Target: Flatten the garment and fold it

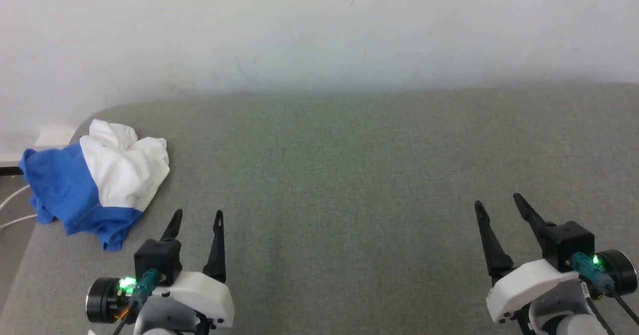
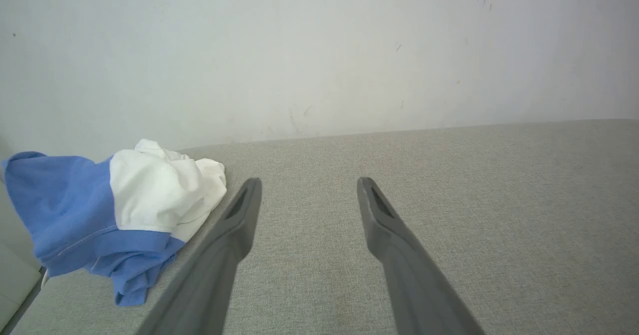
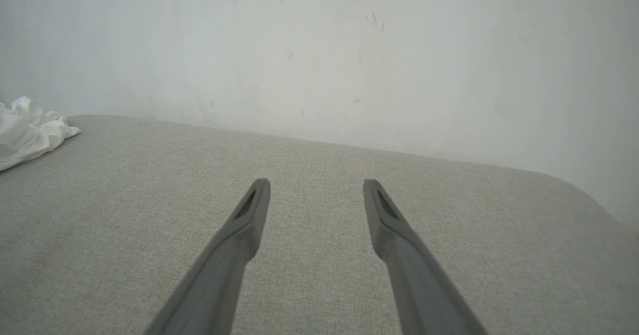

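The garment (image 1: pixel 95 180) lies crumpled in a heap at the far left of the grey surface, white cloth bunched on top and blue cloth spilling toward the left edge. The left wrist view has the same garment (image 2: pixel 115 215) just left of the fingers. Its white edge (image 3: pixel 27 130) peeks in at the left of the right wrist view. My left gripper (image 1: pixel 198 216) hovers open just right of and nearer than the heap, holding nothing. Far to the right my right gripper (image 1: pixel 498 199) is open and holds nothing.
The grey fabric-covered surface (image 1: pixel 349 175) stretches wide between the grippers. A pale wall (image 1: pixel 319 30) rises right behind it. The surface's rounded left edge (image 1: pixel 20 270) drops off by the garment, with a white cable (image 1: pixel 12 210) on the floor there.
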### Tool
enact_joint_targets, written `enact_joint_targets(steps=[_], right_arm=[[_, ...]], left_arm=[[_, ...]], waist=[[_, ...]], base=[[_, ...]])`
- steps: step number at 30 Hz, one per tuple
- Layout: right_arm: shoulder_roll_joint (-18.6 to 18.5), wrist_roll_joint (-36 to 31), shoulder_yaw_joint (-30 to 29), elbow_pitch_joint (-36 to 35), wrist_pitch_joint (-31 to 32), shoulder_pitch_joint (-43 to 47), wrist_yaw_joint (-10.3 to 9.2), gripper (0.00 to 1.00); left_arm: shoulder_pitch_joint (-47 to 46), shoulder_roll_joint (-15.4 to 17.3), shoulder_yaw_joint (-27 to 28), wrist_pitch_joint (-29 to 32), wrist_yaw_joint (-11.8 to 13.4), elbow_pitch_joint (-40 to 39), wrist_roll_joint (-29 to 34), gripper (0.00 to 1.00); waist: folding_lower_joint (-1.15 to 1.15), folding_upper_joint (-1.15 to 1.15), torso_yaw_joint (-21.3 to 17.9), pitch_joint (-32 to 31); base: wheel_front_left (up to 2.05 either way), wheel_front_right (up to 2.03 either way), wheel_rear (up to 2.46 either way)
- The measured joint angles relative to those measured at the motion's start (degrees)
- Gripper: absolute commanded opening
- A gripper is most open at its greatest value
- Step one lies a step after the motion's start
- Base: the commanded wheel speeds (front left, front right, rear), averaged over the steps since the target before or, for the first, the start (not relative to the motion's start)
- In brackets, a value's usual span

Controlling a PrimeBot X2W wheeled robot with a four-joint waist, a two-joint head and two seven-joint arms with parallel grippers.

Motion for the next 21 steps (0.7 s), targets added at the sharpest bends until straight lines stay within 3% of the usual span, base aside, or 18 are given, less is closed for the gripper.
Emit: enact_joint_targets(steps=[21], right_arm=[[0.00,0.15,-0.05,0.94,-1.46,-0.26,0.01,1.00]], left_arm=[[-1.17,0.04,-1.04,-2.50,1.76,2.70,-1.64,1.00]], waist=[[0.01,0.00,4.64,0.26]], base=[[0.00,0.00,0.00]])
